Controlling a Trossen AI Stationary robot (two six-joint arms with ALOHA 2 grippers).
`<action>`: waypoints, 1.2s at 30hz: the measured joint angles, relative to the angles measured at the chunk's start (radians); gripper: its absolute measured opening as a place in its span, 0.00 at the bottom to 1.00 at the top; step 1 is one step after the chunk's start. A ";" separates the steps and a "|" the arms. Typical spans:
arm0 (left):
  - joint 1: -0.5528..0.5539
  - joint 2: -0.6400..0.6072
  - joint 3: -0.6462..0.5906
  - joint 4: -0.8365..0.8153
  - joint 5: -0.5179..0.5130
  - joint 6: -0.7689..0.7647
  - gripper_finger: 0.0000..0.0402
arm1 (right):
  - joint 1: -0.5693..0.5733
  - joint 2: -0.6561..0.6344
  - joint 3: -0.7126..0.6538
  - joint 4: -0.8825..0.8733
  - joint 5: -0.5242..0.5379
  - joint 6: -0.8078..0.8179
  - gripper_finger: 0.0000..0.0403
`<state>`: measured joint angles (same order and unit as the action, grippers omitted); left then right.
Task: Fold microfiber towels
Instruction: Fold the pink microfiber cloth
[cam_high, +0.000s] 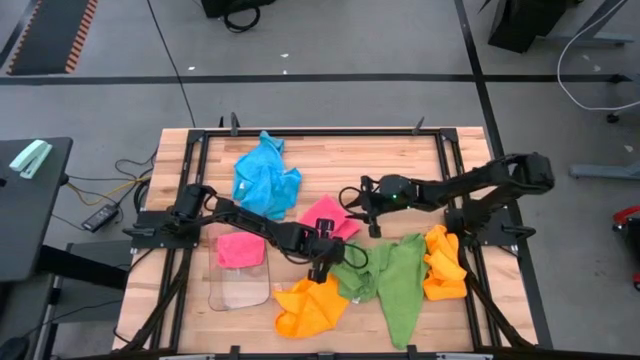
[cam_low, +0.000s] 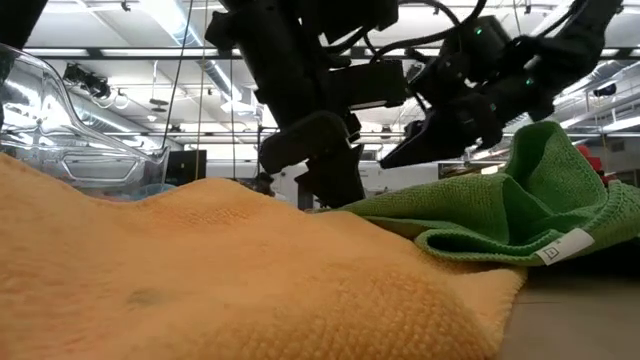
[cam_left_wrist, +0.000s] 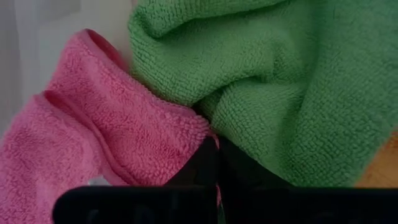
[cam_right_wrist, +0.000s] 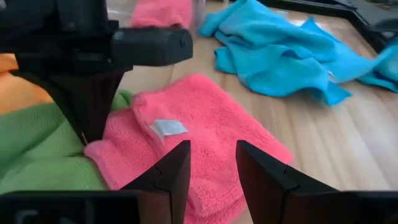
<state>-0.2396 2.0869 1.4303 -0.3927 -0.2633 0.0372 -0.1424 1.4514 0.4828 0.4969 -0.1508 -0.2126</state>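
Left gripper at frame center, clenched where pink towel meets green towel; right gripper released, hovering above pink towel, center-right.

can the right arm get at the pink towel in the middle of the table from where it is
Probably yes. The right gripper hangs open just over the pink towel, with nothing between them. The left gripper sits at the towel's corner by the green towel and could crowd it.

Orange towel fills foreground; green towel bunched behind; dark arms above; clear tray at left.
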 joint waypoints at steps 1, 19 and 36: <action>0.000 0.000 0.000 0.000 -0.005 -0.002 0.03 | -0.008 0.027 0.001 0.036 -0.017 -0.008 0.34; 0.001 -0.002 0.000 0.000 -0.013 -0.026 0.05 | -0.100 0.433 0.287 -0.038 -0.368 -0.160 0.25; -0.001 -0.001 0.001 0.003 -0.006 -0.026 0.06 | -0.127 0.475 0.349 -0.079 -0.318 -0.177 0.20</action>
<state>-0.2405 2.0857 1.4315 -0.3896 -0.2691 0.0113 -0.2693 1.9259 0.8322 0.4176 -0.4691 -0.3897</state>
